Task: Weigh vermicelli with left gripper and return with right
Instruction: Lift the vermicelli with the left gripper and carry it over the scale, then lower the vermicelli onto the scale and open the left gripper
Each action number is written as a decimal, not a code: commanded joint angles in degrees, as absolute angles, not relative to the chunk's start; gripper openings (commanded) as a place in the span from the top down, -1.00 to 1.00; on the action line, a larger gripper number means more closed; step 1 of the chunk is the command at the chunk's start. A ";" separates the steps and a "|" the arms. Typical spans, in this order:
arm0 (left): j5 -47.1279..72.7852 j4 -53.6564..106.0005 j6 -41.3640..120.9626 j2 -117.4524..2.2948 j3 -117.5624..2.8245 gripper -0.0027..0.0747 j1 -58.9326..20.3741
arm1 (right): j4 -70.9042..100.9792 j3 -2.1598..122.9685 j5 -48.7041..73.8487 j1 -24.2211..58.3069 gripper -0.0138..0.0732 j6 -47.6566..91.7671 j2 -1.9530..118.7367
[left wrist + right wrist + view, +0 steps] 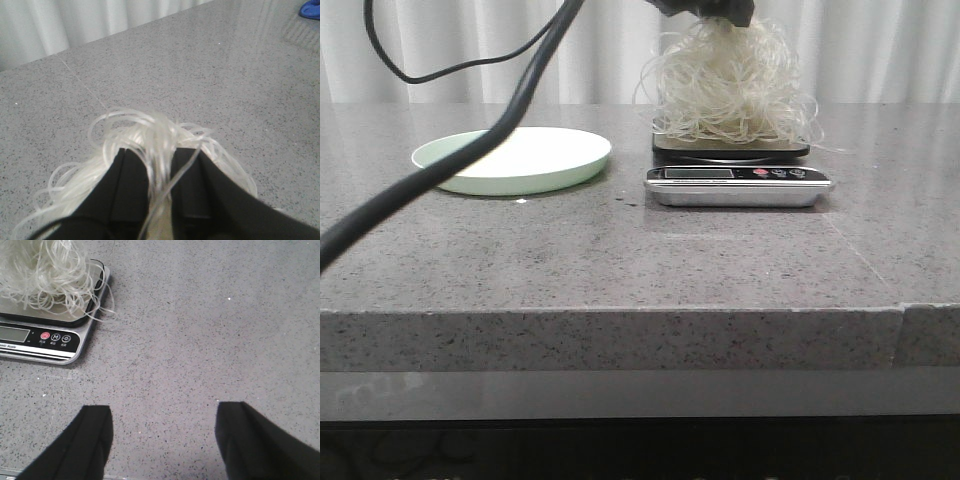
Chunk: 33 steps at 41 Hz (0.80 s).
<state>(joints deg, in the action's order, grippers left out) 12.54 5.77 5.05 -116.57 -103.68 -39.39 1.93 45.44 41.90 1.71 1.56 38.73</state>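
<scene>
The vermicelli (730, 85) is a fluffy white tangle whose lower strands rest on the platform of a silver kitchen scale (738, 186). My left gripper (712, 8) is at the top edge of the front view, directly above the mass. In the left wrist view my left gripper (161, 156) is shut on a tuft of the vermicelli (145, 127), with strands spilling round both black fingers. My right gripper (162, 415) is open and empty over bare tabletop, to the right of the scale (45, 337) and the vermicelli (42, 270). It is out of the front view.
An empty pale green plate (515, 160) sits on the grey stone table to the left of the scale. A black cable (450, 165) crosses the front view from the top down to the left. The table's front edge (620, 310) runs across the front view.
</scene>
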 commanded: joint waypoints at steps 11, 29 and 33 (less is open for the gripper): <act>12.09 5.94 4.81 -110.91 -106.08 -0.07 -39.58 | 1.36 47.21 38.80 1.46 -0.57 1.91 39.05; 29.44 3.38 4.81 -94.80 -106.08 -0.07 -39.58 | 1.36 47.21 38.80 1.46 -0.57 1.91 39.05; 32.88 3.38 4.81 -90.09 -106.08 -0.07 -39.58 | 1.36 47.21 38.80 1.46 -0.57 1.91 39.05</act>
